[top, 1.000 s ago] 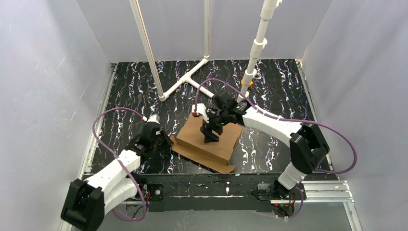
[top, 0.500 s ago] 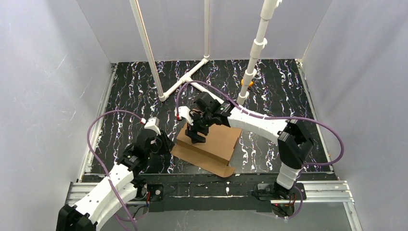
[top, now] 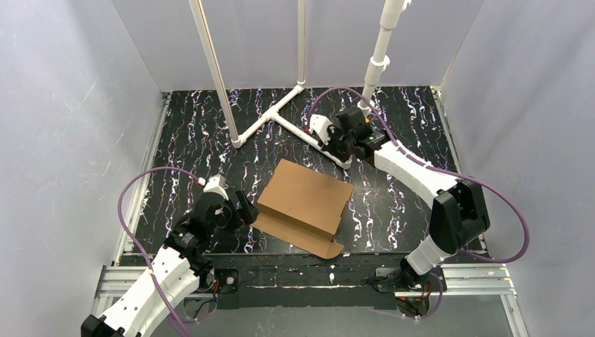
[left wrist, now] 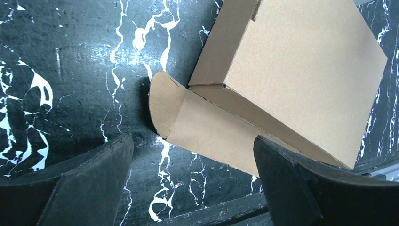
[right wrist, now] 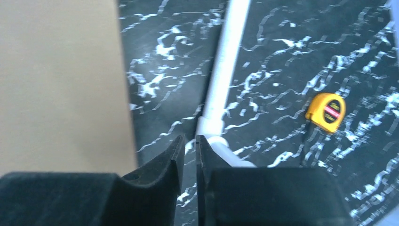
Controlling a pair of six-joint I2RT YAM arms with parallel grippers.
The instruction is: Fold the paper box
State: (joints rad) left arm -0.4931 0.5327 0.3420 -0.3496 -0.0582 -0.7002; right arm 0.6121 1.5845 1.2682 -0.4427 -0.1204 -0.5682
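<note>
The paper box [top: 305, 198] lies mid-table, a brown cardboard mailer with its lid down and a front flap [top: 295, 235] spread flat on the mat. My left gripper [top: 235, 210] is just left of the box, open wide and holding nothing. In the left wrist view the flap's rounded corner [left wrist: 164, 101] lies ahead of the left gripper [left wrist: 193, 141], apart from both fingers. My right gripper [top: 330, 140] hovers beyond the box's far edge near the white pipe. In the right wrist view the right gripper [right wrist: 189, 139] has its jaws almost together with nothing between them, and the box [right wrist: 61, 84] fills the left side.
A white PVC pipe frame [top: 281, 116] lies on the black marbled mat behind the box, with uprights rising from it. A yellow tape measure [right wrist: 325, 112] sits on the mat to the right of the pipe. Grey walls enclose the table on three sides.
The right arm lifted off the box top and swung back toward the pipe, its jaws closing. The left gripper opened wide and drew back a little from the box's left edge.
</note>
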